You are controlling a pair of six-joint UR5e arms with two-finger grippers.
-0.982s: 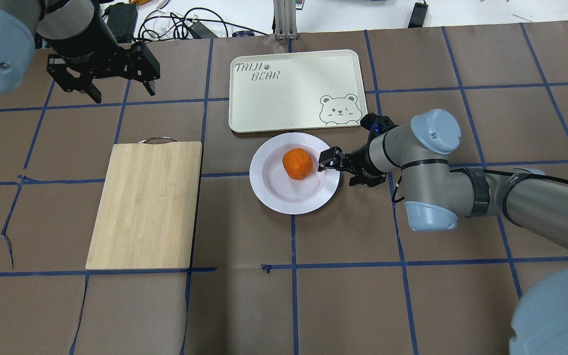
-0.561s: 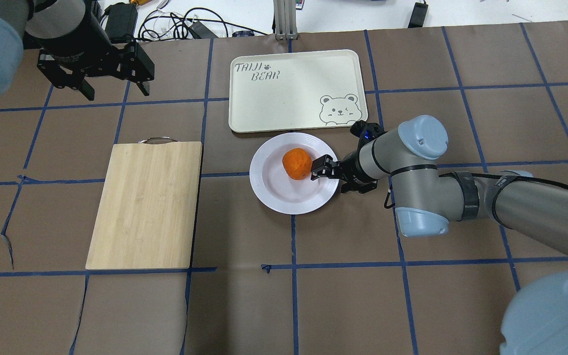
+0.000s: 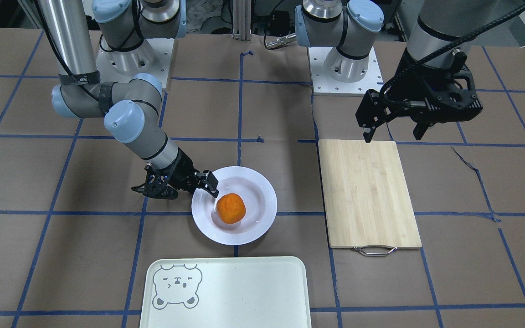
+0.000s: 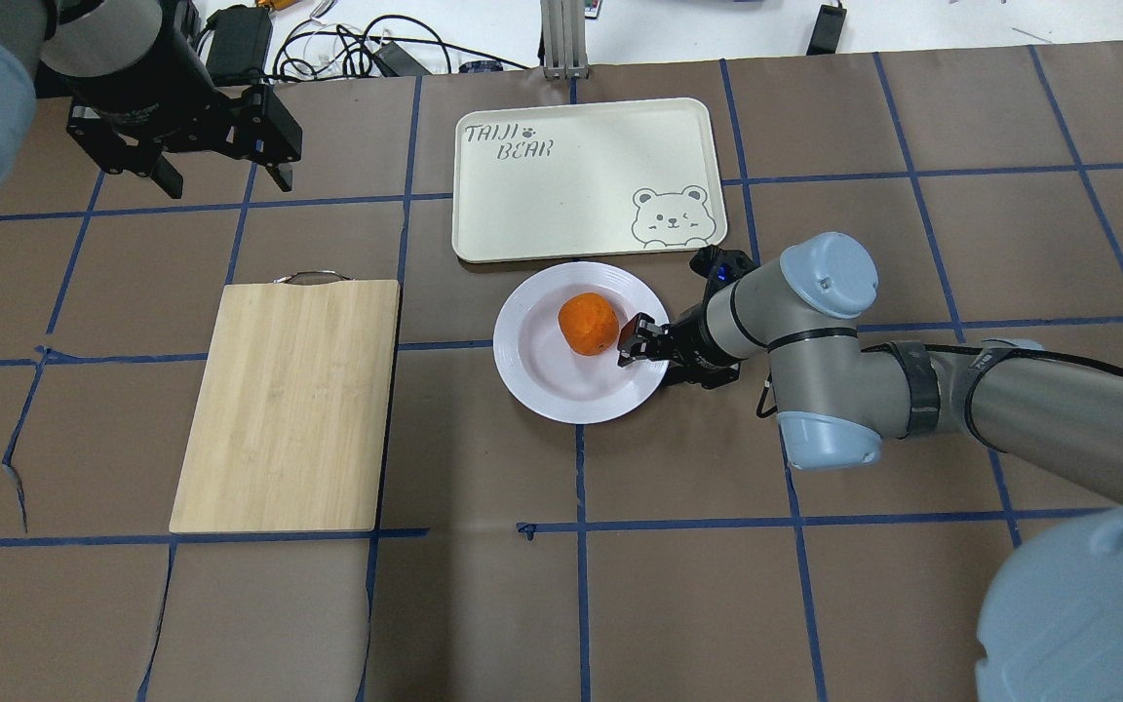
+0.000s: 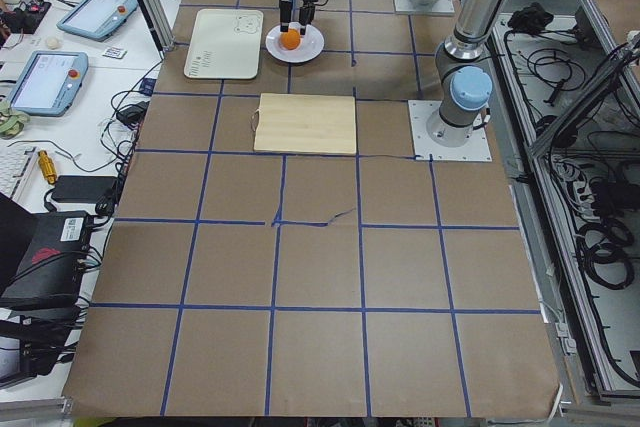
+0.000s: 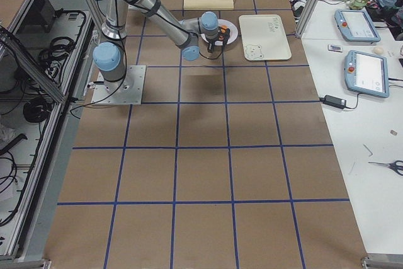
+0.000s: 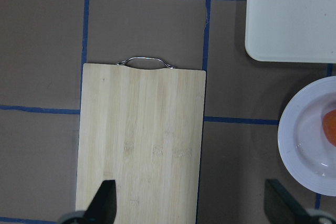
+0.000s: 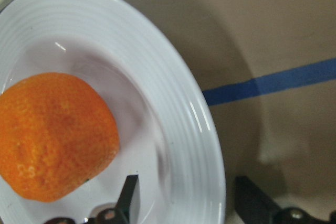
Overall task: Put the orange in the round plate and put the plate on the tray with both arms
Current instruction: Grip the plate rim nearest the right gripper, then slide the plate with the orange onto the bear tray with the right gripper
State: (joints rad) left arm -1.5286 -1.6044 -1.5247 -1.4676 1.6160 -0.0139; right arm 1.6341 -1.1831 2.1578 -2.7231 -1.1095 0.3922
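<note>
The orange (image 4: 588, 324) lies in the round plate (image 4: 542, 385), a little toward the tray (image 4: 581, 185) just beyond it. My right gripper (image 4: 641, 343) is low at the plate's right rim, open. In the right wrist view one finger (image 8: 128, 198) is inside the plate (image 8: 173, 103) beside the orange (image 8: 52, 135), and the other finger (image 8: 252, 203) is outside the rim. My left gripper (image 4: 226, 183) hangs open and empty, high over the table at the far left, over the cutting board near its handle end.
A bamboo cutting board (image 4: 289, 405) with a metal handle lies left of the plate. Cables and a metal post sit past the table's far edge. Brown paper with blue tape lines covers the table.
My right gripper has come down a little at the plate's rim and begun to close. My left gripper has barely moved. The plate and orange have not moved.
</note>
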